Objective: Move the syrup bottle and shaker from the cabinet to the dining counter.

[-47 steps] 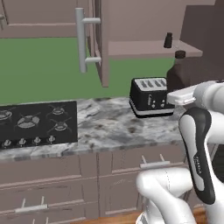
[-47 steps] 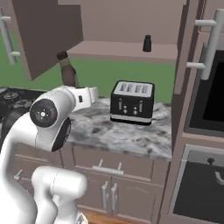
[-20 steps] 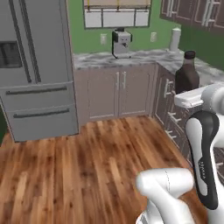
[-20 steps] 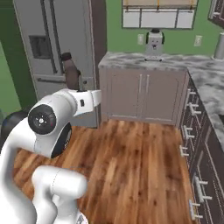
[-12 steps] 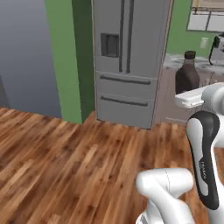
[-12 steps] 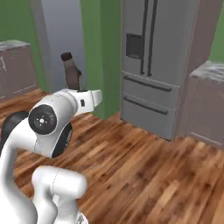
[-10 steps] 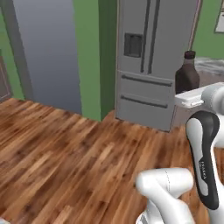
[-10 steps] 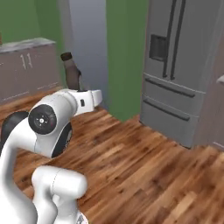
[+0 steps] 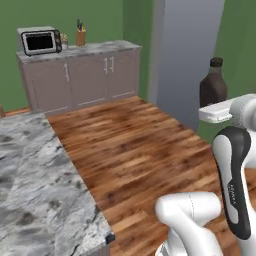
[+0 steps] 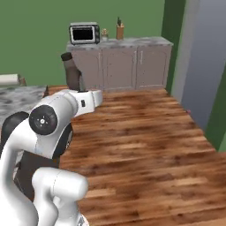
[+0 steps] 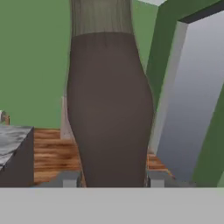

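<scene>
The syrup bottle [image 11: 109, 109], dark brown and upright, stands between my fingertips, and my gripper [image 11: 112, 179] is shut on its wide body. From the base views the syrup bottle [image 9: 214, 86] rises above the white hand, its dark cap on top; the syrup bottle [image 10: 73, 75] is carried above the wooden floor. The dining counter [image 9: 35, 175], grey-white marbled stone, lies low at the left, well left of the bottle; a corner of the dining counter [image 11: 13, 135] lies left of the bottle. The shaker and the cabinet are out of view.
A black microwave [image 9: 40, 41] and a utensil holder [image 9: 81, 36] sit on a far counter over mauve base cabinets [image 9: 85, 80]. A tall grey panel [image 9: 185, 55] stands behind the bottle. Wooden floor [image 10: 145, 132] spreads between the island and the wall.
The whole picture has swung as the base turned: the fridge has left, the far microwave counter and the marbled island have come in. The bottle stays held in the gripper.
</scene>
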Controlling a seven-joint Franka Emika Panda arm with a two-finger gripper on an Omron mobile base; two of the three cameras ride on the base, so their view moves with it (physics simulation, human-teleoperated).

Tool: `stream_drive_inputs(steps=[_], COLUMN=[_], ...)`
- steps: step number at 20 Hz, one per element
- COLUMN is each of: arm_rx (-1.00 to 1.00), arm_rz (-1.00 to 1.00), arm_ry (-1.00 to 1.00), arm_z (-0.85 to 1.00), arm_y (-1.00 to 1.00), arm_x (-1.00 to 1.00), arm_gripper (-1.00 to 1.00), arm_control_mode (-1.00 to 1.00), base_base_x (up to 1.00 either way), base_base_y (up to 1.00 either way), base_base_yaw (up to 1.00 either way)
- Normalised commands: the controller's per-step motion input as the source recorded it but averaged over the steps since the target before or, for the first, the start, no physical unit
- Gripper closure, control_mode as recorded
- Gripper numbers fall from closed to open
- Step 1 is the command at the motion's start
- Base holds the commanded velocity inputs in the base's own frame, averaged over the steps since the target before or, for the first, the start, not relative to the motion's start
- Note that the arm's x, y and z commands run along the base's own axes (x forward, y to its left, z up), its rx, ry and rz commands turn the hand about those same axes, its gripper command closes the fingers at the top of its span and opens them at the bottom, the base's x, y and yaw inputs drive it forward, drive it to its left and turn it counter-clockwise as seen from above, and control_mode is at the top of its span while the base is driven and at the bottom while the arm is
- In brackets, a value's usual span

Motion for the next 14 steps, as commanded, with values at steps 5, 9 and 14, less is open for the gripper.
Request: stream_drive_inputs(steps=[5, 9, 14], arm_rx=[0.00, 0.00, 0.00], arm_rz=[0.00, 0.00, 0.00], arm_ry=[0.00, 0.00, 0.00], arm_z=[0.00, 0.00, 0.00], arm_y=[0.00, 0.00, 0.00], arm_x=[0.00, 0.00, 0.00], arm_gripper=[1.00, 1.00, 1.00], arm_control_mode=[1.00, 1.00, 1.00], base_base_x=[0.63, 0.36, 0.03], base_base_y=[0.15, 0.00, 0.00], base_base_yaw=[0.54, 0.25, 0.27])
